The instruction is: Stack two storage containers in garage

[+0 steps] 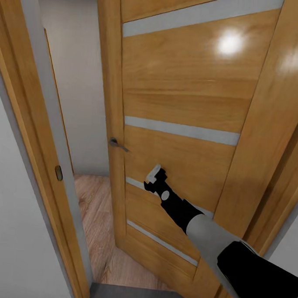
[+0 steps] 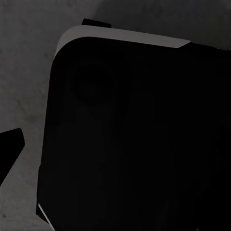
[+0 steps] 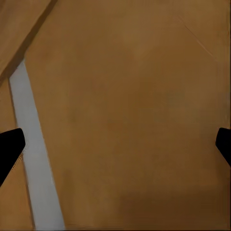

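Note:
The two storage containers are out of view. A light-wood door (image 1: pixel 178 93) with narrow frosted strips stands partly open in front of me. My right gripper (image 1: pixel 155 177) is at the door's face, below and right of the metal handle (image 1: pixel 116 144). In the right wrist view the right gripper (image 3: pixel 115 149) is open, its fingertips (image 3: pixel 9 149) wide apart and close to the door panel (image 3: pixel 130 96). My left gripper (image 2: pixel 115 149) hangs over grey concrete floor (image 2: pixel 24 72) beside the robot's dark base (image 2: pixel 134 134), with one fingertip (image 2: pixel 9 149) far out at the frame's edge.
The door frame (image 1: pixel 31 138) with a strike plate (image 1: pixel 58 172) borders the narrow gap on the left. Through the gap lie light wood planks (image 1: pixel 93 216) and a white wall (image 1: pixel 78 75). Grey concrete (image 1: pixel 128 296) shows at my feet.

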Robot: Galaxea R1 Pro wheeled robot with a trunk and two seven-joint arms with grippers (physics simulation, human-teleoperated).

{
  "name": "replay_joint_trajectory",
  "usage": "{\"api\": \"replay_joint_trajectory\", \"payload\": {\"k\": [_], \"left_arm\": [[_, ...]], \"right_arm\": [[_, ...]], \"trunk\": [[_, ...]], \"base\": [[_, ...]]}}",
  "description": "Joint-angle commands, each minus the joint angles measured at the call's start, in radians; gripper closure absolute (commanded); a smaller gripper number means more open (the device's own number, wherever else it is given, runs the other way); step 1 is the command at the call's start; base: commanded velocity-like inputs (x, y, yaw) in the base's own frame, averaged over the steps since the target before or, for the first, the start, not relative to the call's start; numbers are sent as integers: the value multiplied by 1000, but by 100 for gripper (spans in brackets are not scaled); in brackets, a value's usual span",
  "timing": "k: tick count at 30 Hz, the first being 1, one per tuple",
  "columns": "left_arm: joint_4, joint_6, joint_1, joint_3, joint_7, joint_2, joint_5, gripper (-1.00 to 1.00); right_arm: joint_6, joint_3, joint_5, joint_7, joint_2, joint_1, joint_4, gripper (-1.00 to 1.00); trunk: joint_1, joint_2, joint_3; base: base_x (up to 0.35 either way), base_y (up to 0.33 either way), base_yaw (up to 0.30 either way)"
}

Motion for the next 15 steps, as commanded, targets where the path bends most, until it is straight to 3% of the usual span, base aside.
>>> {"api": "replay_joint_trajectory", "payload": {"k": [1, 6, 7, 15], "left_arm": [[-1, -1, 0, 0, 0, 0, 7, -100], [-1, -1, 0, -1, 0, 0, 7, -100], [-1, -1, 0, -1, 0, 0, 7, -100], [-1, -1, 0, -1, 0, -1, 7, -100]], "right_arm": [[3, 1, -11, -9, 0, -4, 4, -100], [6, -1, -63, -8, 0, -8, 3, -100], [10, -3, -92, -5, 0, -9, -8, -100], [-3, 1, -95, -2, 0, -1, -12, -100]], "trunk": [[0, 0, -1], [0, 0, -1], [0, 0, -1], [0, 0, -1]], "base": [[0, 0, 0], [0, 0, 0], [0, 0, 0], [0, 0, 0]]}}
